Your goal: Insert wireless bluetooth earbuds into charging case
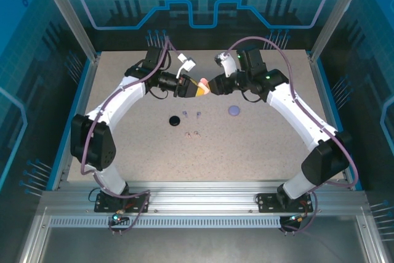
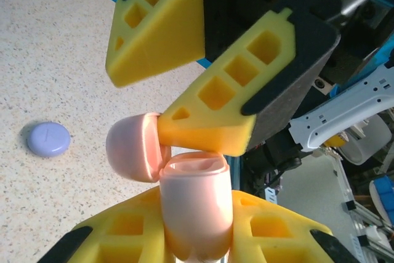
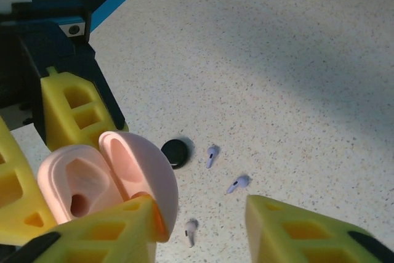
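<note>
Left gripper (image 2: 197, 226): clenched on pale pink round plastic charging case (image 2: 196, 183), lower centre, lid hinged open, base hidden between the pads.
Right gripper (image 3: 203, 238): released, jaws apart, one yellow foam finger (image 2: 209, 124) touching the lid.
Right wrist view adds: three tiny short-stemmed earbuds (image 3: 212, 155) and black round case (image 3: 175, 152), frame centre, loose on speckled table (image 3: 277, 60).
Left wrist view adds: lavender round case (image 2: 48, 138), left edge.

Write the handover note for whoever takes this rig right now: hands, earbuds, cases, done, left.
Left hand: shut on the pink case, held above the table, lid open.
Right hand: open, one finger against the lid.
Earbuds: four lie loose on the table by the closed black case; lavender case closed, apart.
Done: pink case opened, no earbud seen inside.
Left: seat every earbud.
</note>
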Available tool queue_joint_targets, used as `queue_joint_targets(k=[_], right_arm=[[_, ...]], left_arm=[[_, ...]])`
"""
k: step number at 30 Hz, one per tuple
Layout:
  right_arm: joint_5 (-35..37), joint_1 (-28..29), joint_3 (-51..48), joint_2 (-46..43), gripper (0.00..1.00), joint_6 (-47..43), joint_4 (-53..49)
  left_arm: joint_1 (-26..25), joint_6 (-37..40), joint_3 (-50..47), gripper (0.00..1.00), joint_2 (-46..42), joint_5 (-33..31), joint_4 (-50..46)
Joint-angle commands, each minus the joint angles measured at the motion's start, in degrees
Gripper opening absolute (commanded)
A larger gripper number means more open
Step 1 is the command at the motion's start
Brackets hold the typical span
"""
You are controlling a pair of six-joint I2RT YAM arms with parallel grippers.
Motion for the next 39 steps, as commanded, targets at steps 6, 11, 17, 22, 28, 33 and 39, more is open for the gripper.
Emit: queue_joint_targets(k=[6,11,17,22,28,33,39], right_arm=[[0.5,0.8,-7.1,-10.9,0.62,5.7,2.4],[4.0,3.8,-15.4,-15.2,0.69,10.0,6.4],[13.6,12.2,-21.7,-14.5,0.7,15.2,9.7],[19.1,16.7,-25.0,-11.8,0.69,20.6,13.4],[23.7,21.1,-21.8,-4.2,0.68,24.9,11.1],[26.9,24.7,-14.0,5.9,0.66,25.4,5.1],[29.9,26.6,-3.5,18.7,0.6,25.1,-2.1]], left_arm=[[3.5,-17.4,-14.6,0.0,-10.1,-4.7,29.4],[3.7,-22.1,-22.0,0.0,-16.6,-10.2,38.5],[3.7,-26.7,-32.7,0.0,-26.7,-17.9,49.4],[3.7,-28.5,-39.0,0.0,-33.9,-23.8,54.3],[3.7,-30.3,-45.2,0.0,-41.6,-33.6,60.4],[3.7,-28.9,-44.9,0.0,-44.1,-36.0,58.2],[3.7,-27.5,-45.3,0.0,-46.5,-40.5,56.6]])
